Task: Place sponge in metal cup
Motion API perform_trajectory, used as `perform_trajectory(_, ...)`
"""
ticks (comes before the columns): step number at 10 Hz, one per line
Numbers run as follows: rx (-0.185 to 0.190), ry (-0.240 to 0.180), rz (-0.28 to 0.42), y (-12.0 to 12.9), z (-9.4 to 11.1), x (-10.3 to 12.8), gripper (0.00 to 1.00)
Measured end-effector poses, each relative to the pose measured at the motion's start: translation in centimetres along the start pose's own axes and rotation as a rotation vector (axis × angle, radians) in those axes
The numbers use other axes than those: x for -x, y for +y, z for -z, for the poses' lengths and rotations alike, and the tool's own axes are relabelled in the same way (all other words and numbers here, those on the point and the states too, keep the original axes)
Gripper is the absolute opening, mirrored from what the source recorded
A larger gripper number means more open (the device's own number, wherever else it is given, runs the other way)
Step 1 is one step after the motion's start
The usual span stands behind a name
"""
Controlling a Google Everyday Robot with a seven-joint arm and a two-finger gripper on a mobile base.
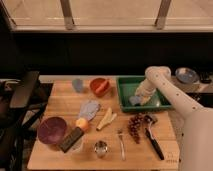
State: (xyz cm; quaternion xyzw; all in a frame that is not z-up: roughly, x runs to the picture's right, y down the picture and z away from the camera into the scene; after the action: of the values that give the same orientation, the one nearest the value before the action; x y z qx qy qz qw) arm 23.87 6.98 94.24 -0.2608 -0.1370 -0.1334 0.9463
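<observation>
Gripper (pixel 138 97) at sponge (pixel 133 101) in green tray (pixel 123 83) — hold can't be told; a weak pinch may drop it short of the metal cup (pixel 101 148).

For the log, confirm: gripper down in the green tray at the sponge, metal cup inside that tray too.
Wrong on the cup. The camera view shows the metal cup on the wooden table near its front edge, outside the green tray. The gripper is down in that tray at the sponge.

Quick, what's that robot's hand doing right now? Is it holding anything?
Gripper: low in the green tray, right at the sponge; it is partly open and closing; whether it is holding it cannot be told.
</observation>
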Motion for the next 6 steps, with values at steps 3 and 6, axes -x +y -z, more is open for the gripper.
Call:
perform_trajectory(3,-0.092,0.032,-0.061,-0.5,3.8,-0.3,0.0)
perform_trajectory(6,-0.137,0.032,-0.017,-1.3,8.9,1.6,0.0)
